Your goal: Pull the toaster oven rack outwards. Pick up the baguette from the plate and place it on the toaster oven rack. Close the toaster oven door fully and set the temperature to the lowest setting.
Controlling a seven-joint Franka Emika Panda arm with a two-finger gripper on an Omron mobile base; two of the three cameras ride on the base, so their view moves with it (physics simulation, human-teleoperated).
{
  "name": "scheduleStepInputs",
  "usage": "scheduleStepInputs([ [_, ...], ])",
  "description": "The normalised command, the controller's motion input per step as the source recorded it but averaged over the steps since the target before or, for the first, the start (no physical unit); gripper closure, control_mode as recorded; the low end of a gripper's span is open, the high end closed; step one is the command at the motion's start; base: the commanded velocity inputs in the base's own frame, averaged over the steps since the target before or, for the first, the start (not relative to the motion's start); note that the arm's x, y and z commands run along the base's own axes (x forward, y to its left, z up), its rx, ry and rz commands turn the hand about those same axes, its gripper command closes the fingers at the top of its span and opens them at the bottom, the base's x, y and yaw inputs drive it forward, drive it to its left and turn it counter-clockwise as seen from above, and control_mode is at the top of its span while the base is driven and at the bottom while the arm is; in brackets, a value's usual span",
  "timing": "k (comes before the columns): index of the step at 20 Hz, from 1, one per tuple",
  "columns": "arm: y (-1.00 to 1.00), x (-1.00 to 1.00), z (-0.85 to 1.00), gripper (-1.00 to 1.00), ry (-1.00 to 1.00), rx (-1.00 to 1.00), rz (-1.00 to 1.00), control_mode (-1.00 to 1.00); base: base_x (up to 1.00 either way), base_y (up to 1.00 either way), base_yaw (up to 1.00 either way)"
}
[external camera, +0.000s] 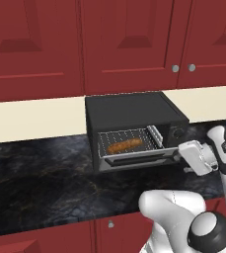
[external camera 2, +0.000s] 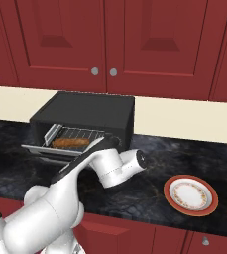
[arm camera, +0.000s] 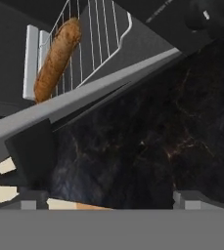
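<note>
The black toaster oven (external camera: 134, 116) stands on the dark counter with its grey door (external camera: 134, 161) half open. Its wire rack (external camera: 127, 141) is pulled out, and the golden-brown baguette (external camera: 125, 146) lies on it. My gripper (external camera: 180, 156) is open at the door's right front corner, below the knobs (external camera: 177, 132). In the hand view the door's grey edge (arm camera: 89, 95) runs slantwise above my open gripper (arm camera: 111, 196), and the baguette (arm camera: 57, 57) rests on the rack (arm camera: 101, 39) beyond it. Nothing is held. From the right base view, my arm covers the hand near the door (external camera 2: 45, 150).
A red-rimmed white plate (external camera 2: 173, 197) sits bare on the black marble counter (external camera: 40, 178) to the right of the oven. Red cabinets (external camera: 124, 39) hang above a cream backsplash. The counter's front edge lies just before the arm.
</note>
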Motion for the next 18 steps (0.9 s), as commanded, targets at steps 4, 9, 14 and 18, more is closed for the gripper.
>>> scheduleStepInputs([
  [4, 0.02, 0.27, -0.42, -1.00, 0.00, 0.00, 0.00, -1.00, 0.00, 0.00, 0.00],
  [9, 0.18, 0.69, -0.36, -1.00, 0.00, 0.00, -0.06, -1.00, 0.00, 0.00, 0.00],
  [14, 0.31, 0.91, -0.39, -1.00, 0.00, -0.01, -0.14, -1.00, 0.00, 0.00, 0.00],
  [18, 0.32, 0.83, -0.46, -1.00, 0.00, -0.06, -0.20, -1.00, 0.00, 0.00, 0.00],
])
